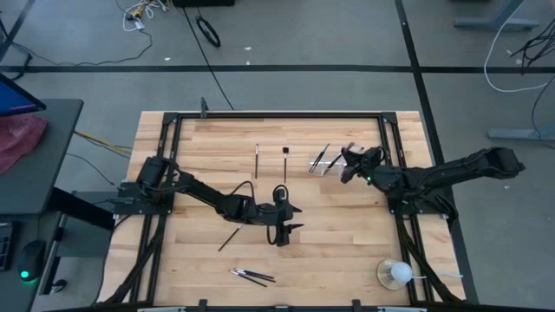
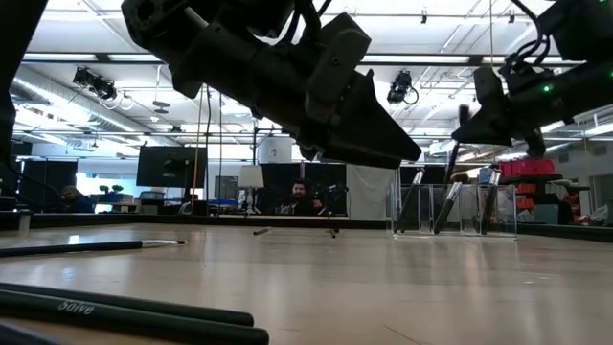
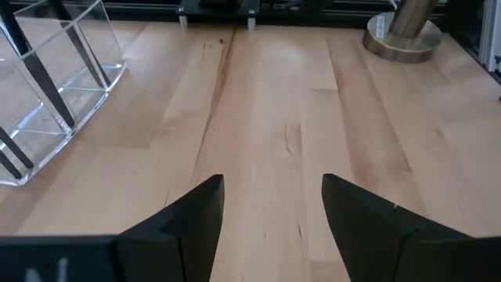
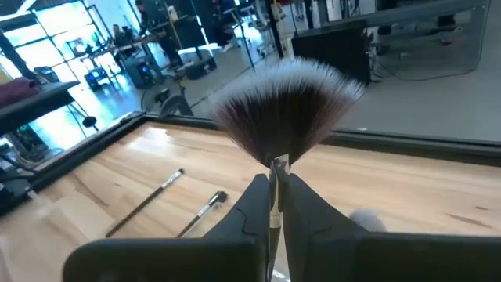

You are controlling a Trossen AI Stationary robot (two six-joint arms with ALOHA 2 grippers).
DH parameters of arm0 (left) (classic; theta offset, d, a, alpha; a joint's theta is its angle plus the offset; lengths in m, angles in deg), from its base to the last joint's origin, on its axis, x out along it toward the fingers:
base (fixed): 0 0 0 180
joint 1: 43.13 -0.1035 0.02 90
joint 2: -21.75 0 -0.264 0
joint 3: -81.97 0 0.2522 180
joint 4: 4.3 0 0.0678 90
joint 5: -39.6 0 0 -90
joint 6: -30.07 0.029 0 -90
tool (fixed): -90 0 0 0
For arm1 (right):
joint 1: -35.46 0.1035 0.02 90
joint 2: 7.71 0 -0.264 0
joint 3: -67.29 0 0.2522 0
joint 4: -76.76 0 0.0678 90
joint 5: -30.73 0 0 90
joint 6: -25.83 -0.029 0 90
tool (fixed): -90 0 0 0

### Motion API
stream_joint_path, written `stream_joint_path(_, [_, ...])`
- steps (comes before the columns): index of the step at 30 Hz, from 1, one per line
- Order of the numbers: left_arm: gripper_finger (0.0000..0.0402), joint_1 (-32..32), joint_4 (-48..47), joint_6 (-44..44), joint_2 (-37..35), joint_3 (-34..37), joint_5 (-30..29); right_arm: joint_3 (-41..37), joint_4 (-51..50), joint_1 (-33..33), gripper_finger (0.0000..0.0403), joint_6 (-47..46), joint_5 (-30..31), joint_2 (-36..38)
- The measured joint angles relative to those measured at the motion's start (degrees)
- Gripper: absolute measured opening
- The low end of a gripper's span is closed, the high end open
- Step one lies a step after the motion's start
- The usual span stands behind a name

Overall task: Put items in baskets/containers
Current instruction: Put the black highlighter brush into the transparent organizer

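My right gripper is shut on a fan brush with a wide dark, white-tipped fan of bristles. It hovers beside the clear tray, which has several brushes leaning in it. My left gripper is open over bare wood mid-table, touching nothing. Two brushes lie toward the far edge, one brush lies near my left arm, and several brushes lie by the near edge. My right gripper pinches the fan brush between its two fingers on the silver ferrule. The bristle fan sticks out beyond the fingertips. The brush is lifted clear of the table; part of the handle shows between the fingers in the right wrist view.
A small lamp with a round metal base and a white shade stands at the near right corner. A black frame borders the table. Open wood lies between my left gripper and the tray. Long brushes fill the low view's foreground.
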State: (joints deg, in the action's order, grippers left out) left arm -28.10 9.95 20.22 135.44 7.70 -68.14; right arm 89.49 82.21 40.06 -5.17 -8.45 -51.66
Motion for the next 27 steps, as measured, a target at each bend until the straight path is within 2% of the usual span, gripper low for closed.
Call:
stream_joint_path(6, [0.0224,0.0,0.6,0.0,0.0,0.0,0.0,0.0,1.0,-3.0,0.001,-1.3,-5.2,-3.2])
stream_joint_path(13, [0.0224,0.0,0.9,0.0,0.0,0.0,0.0,0.0,2.2,-3.5,0.0022,-4.8,-5.5,-9.1])
stream_joint_path(21, [0.0224,0.0,0.9,0.0,0.0,0.0,0.0,0.0,2.4,-3.5,0.0082,-6.0,-5.8,-12.0])
stream_joint_path(27, [0.0224,0.0,0.9,-0.1,0.0,0.0,0.0,0.0,2.3,-3.5,0.0144,-0.8,-6.8,-10.4])
